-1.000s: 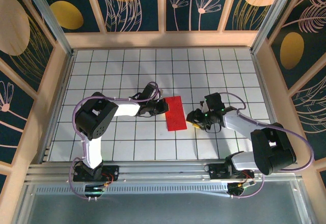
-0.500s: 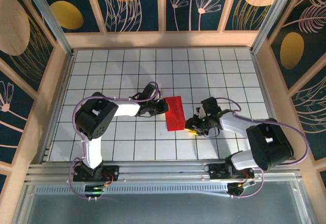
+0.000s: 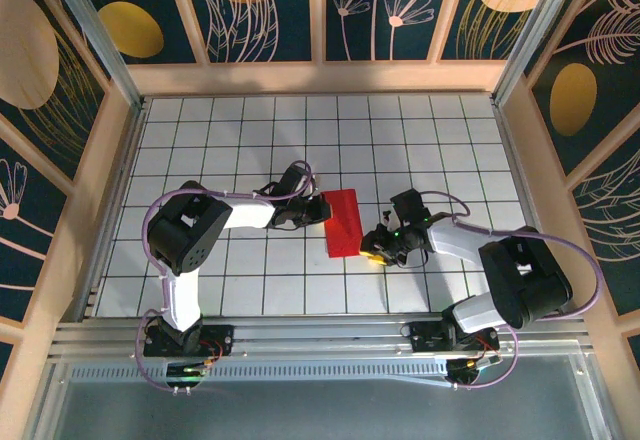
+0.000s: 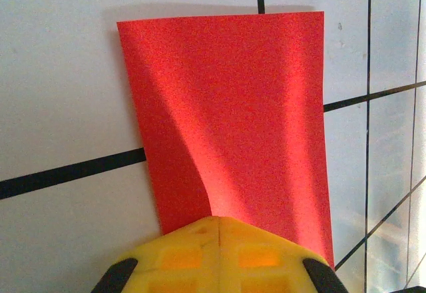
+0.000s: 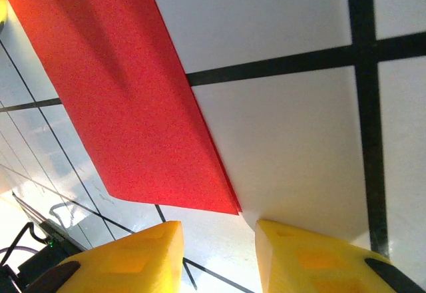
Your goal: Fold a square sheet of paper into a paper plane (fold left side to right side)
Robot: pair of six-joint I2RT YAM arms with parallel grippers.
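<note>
left claw (image 4: 217, 236) pinched paper (image 4: 233, 113) edge; right claw (image 5: 218, 232) spread beside doubled corner. judged best: press layers flat, edges flush, then sharpen crease.

Just one sheet of red paper (image 3: 343, 223) here, folded over, sitting on one white gridded table (image 3: 250, 140). Two robot arms, a left arm (image 3: 185, 235) and a right arm (image 3: 500, 270), with one pincer apiece, so two total: left pincer (image 3: 321, 210) and right pincer (image 3: 371, 249). Two chunky yellow fingers (image 5: 313, 260) per pincer, so four altogether, plus two paper layers countable along the sheet's edge in the right wrist view.
</note>
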